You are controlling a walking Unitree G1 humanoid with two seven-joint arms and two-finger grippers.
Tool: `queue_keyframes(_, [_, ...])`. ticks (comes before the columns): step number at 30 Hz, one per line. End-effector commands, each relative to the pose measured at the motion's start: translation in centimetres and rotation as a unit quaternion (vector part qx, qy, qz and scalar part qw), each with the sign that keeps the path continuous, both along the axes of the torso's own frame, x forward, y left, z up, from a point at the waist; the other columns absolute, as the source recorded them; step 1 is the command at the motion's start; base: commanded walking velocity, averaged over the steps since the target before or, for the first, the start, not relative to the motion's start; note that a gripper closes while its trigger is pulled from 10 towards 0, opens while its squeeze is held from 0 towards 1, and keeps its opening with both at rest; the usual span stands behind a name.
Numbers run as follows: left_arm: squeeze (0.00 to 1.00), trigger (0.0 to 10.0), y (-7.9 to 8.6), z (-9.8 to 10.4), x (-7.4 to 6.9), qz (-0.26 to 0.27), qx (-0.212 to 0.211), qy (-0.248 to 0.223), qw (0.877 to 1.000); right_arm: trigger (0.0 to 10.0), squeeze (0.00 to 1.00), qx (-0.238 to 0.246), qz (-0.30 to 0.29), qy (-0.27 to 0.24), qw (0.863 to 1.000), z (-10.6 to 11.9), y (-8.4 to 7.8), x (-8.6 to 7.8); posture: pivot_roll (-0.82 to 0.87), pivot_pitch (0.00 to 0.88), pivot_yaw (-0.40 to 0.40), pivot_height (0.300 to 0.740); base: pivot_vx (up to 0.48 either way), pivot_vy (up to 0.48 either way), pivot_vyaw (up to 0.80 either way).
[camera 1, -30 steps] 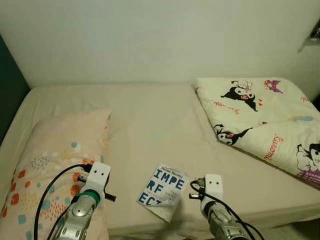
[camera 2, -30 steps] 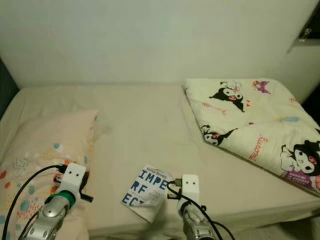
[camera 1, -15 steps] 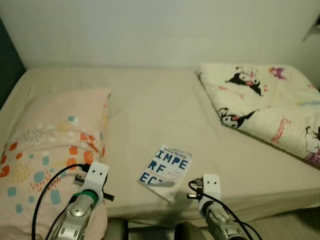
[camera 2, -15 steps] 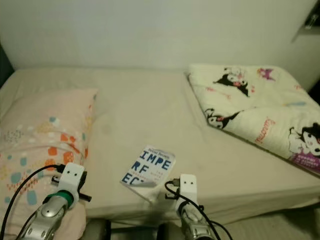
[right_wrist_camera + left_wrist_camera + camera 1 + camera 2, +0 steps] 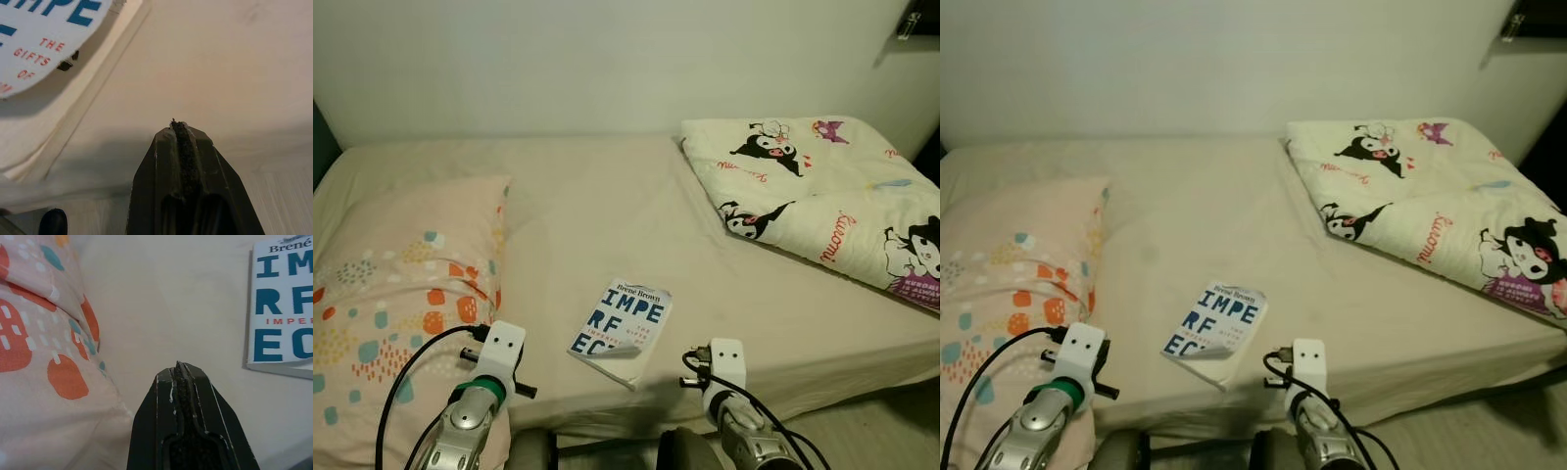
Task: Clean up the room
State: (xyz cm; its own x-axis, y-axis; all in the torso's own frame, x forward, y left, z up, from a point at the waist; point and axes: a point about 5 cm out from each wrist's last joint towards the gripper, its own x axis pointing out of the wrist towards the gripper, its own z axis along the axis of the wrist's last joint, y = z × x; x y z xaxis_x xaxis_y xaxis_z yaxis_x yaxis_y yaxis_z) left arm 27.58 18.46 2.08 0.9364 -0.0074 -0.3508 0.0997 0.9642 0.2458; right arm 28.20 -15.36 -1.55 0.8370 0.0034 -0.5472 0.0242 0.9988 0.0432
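The book [image 5: 622,320], a white paperback with big blue letters on its cover, lies flat near the front edge of the bed [image 5: 597,215], and I place everything else off it. Nearest me, my left gripper [image 5: 178,369] hangs just short of the book on its pillow side, fingers pressed together, holding nothing. My right gripper [image 5: 178,127] sits just off the book's near corner on the other side, over the bed's front edge, fingers also closed and empty. The book's near cover corner curls up. Left of the book lies the peach pillow [image 5: 386,284] with coloured spots. Farther back and to the book's right, a cartoon-print blanket [image 5: 822,206] is folded against the wall [image 5: 607,59].
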Motion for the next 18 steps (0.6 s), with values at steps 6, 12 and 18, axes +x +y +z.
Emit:
queue_keyframes(6, [0.0,10.0,0.07,-0.44,-0.45,0.007,-0.003,0.006,1.0,10.0,0.0,-0.004,0.006,0.007,1.0,-0.13,-0.12,-0.07,0.15,0.0,-0.036,0.625,0.0,0.0,0.0])
queue_keyframes(12, [0.0,10.0,0.04,-0.55,-0.46,0.008,-0.003,0.008,1.0,10.0,0.0,-0.009,0.015,0.005,1.0,-0.03,-0.03,0.05,0.15,0.0,-0.043,0.625,0.0,0.0,0.0])
queue_keyframes(18, [0.0,10.0,0.06,-0.33,-0.07,0.007,0.0,0.006,1.0,10.0,0.0,-0.012,0.019,-0.003,1.0,0.46,-0.12,0.59,0.15,0.002,-0.043,0.625,0.0,0.0,0.0])
